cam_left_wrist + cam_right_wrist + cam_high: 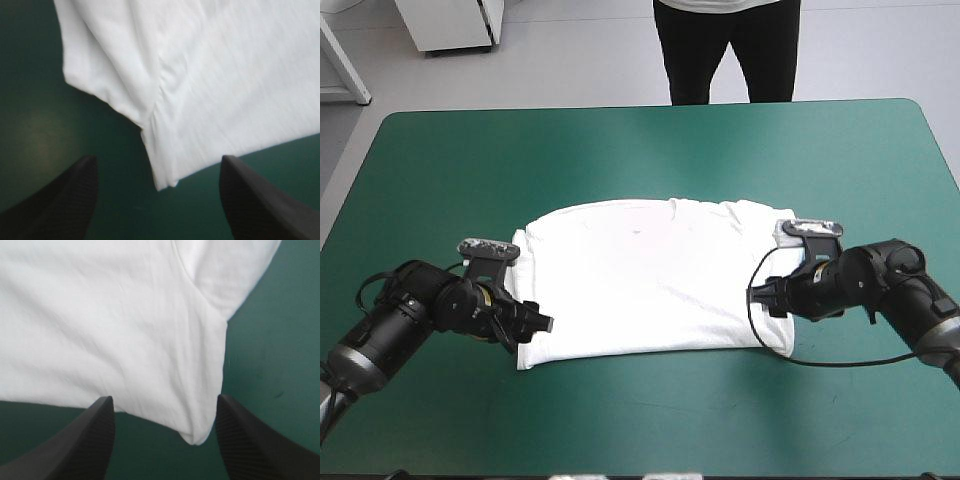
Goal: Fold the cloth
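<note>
Bright, even light falls from overhead, and the white T-shirt point(650, 275) glares almost featureless. A pale sheen lies on the teal-green worktop's point(620, 150) far half. Soft grey shadows mark the T-shirt's folds.

1. A desk point(640, 140) fills most of the high view, its whole top under a teal-green cover point(440, 190).
2. The far edge runs straight across and ends in a rounded corner at each side.
3. The cover lies flat and smooth, with a soft pale sheen point(610, 150) near the middle of the far edge.
4. Seen close in the left wrist view, the cover is dark, with a dim glow of light on it.
5. Seen close in the right wrist view, a few small dark marks point(276, 395) dot the cover.
</note>
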Tool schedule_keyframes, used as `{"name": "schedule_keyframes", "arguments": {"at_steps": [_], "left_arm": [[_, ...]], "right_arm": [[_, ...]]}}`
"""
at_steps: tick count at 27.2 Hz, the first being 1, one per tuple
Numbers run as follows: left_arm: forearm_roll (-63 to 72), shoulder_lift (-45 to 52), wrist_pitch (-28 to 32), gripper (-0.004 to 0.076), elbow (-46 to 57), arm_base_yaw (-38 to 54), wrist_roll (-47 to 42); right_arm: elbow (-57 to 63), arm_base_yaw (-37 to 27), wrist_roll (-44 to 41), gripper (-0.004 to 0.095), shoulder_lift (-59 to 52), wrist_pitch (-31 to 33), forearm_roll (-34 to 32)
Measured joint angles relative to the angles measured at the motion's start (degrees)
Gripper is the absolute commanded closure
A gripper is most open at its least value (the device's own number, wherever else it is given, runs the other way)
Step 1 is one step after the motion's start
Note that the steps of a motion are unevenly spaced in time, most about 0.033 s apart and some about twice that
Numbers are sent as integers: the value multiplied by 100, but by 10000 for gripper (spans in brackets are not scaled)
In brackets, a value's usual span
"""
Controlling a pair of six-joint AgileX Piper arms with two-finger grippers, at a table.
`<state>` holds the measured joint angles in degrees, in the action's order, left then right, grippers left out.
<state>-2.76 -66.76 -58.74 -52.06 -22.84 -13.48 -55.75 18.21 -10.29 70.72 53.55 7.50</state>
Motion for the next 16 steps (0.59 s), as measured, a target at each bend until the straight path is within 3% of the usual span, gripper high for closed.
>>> {"name": "schedule_keyframes", "arguments": {"at_steps": [10,16], "left_arm": [[-196,-321,-605,214,-1300,1207,421],[-36,-1613,-428,214,-1837,1610,739]], "right_arm": [[-1513,0,-122,395,0,809,-648],[-1710,0,-200,399,0,948,-838]]}}
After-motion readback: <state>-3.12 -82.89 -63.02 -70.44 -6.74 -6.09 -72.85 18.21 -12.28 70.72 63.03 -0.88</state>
